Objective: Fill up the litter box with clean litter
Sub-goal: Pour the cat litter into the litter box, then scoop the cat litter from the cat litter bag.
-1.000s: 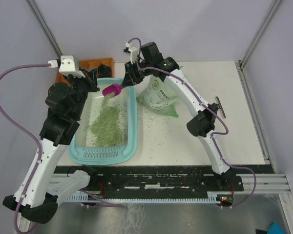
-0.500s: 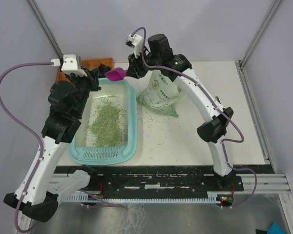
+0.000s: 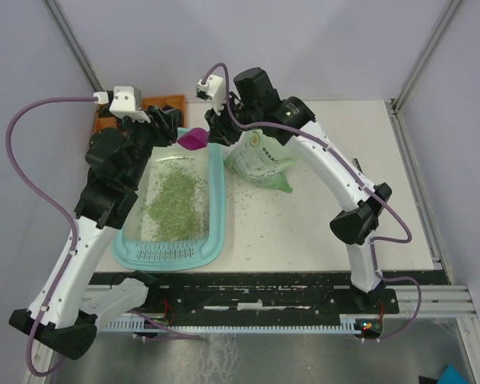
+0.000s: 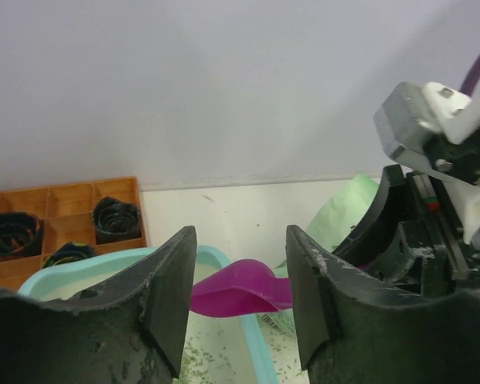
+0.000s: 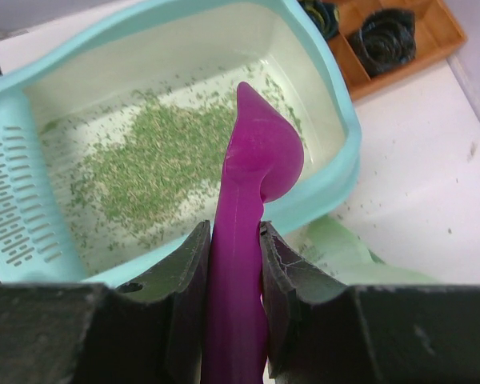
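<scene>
Right wrist view. Right gripper (image 5: 234, 244): jaws clamped on the handle of the magenta scoop (image 5: 258, 156), one finger against each side. Scoop bowl over the far right corner of the litter box (image 5: 346, 152), tip pointing toward its interior; contents of bowl not discernible. Litter (image 5: 156, 160): loose green patch on the box's whitish floor, thickest mid-floor, thinning toward the slotted ledge.

Left wrist view. Left gripper (image 4: 240, 252): jaws apart, nothing between them, above the box's far end, close beside the scoop. Orange tray (image 4: 64, 208): beyond the box's far left corner, dark coils in its cells.

Top view. Green bag (image 3: 260, 160): just right of the box, on the table (image 3: 344, 200); stray granules scattered right of the box.
</scene>
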Robot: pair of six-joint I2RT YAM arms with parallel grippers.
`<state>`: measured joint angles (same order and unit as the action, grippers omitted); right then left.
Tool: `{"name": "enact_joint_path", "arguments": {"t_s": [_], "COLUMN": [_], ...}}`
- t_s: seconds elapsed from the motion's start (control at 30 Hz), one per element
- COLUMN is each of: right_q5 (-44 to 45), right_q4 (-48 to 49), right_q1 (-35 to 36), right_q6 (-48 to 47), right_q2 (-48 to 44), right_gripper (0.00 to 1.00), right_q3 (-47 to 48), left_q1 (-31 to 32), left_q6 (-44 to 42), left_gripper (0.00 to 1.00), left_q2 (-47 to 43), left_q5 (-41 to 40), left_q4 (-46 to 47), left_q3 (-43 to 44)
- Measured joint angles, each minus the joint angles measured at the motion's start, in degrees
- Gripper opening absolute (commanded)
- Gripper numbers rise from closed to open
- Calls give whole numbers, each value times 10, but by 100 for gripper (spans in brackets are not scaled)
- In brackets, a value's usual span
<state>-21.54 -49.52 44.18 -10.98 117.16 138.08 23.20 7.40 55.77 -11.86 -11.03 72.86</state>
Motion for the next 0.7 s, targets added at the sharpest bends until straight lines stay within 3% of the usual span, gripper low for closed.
{"name": "enact_joint_path", "arguments": {"t_s": [0.2,0.37,0.53,0.7], "right_q5": [18,37,85,115], "right_q4": [-52,-93,-99,-103], "right_q1": [-43,-147,-273,-341], "right_q6": [8,22,16,1], "right_q2": [-17,-72,-164,-265], "right_gripper": [2,2,2,1], "right_q3": [-9,-12,-27,-57], "left_q1": [0,0,-1,-4], "left_q6": [0,4,14,37], "left_gripper": [64,69,89,94], "left_q2": [44,141,252,381], "left_q5": [80,157,227,322], "left_q4": [45,77,110,146], "left_q3": [-1,19,66,157]}}
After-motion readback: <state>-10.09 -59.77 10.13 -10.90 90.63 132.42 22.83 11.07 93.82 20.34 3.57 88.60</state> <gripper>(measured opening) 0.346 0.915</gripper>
